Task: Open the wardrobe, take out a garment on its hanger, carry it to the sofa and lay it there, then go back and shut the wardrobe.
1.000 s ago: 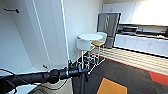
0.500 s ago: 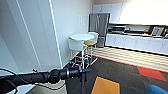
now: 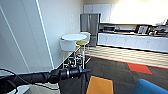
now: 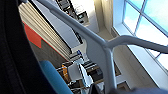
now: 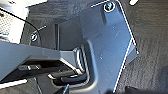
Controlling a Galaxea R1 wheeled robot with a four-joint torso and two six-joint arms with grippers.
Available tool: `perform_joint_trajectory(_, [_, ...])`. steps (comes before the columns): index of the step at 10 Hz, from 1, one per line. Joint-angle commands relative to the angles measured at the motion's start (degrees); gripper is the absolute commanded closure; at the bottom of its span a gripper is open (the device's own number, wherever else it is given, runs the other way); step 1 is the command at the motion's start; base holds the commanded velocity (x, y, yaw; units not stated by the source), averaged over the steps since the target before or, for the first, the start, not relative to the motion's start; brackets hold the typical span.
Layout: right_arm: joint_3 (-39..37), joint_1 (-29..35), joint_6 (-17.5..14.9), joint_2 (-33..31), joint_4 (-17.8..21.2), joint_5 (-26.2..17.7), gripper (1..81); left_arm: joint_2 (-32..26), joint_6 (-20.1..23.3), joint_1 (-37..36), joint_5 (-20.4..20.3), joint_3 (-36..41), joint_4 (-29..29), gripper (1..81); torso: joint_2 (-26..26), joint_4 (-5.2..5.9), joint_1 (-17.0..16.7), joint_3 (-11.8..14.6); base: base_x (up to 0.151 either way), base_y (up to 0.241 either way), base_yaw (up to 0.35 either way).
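Head view, left to right: the black jointed left arm [image 3: 40, 77] is reaching across the lower left, its gripper state impossible to tell. The large bright blue upholstered sofa [image 3: 150, 88] is showing at the lower right corner, well apart and rightward, on the dark carpeted floor [image 3: 112, 70]. Right gripper: likewise indeterminate.

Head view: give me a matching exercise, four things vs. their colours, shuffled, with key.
Things:
1. fridge
2. round table
3. sofa
4. stool seat

Colours:
A. bright blue
B. yellow
C. steel grey
D. white

Pairs: 1-C, 2-D, 3-A, 4-B
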Motion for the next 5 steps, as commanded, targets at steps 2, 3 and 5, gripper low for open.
perform_joint_trajectory(2, [0.2,1.3,0.0,-0.6,-0.6,-2.9,1.0,-0.3,0.1,-9.0,-2.2,1.7,1.2,81.1,0.0,0.00,0.0,0.0,0.000,0.000,-0.215])
perform_joint_trajectory(3, [-0.3,1.3,0.0,-0.3,-0.6,-2.9,1.0,-0.4,0.1,-8.9,-2.4,1.8,1.4,81.1,0.0,0.00,0.0,0.0,0.000,0.000,-0.227])
perform_joint_trajectory(5, [-1.7,1.1,0.0,0.3,-0.4,-2.9,1.0,-0.3,0.1,-8.9,-2.6,1.8,1.7,81.1,0.0,0.00,0.0,0.0,0.000,0.000,-0.229])
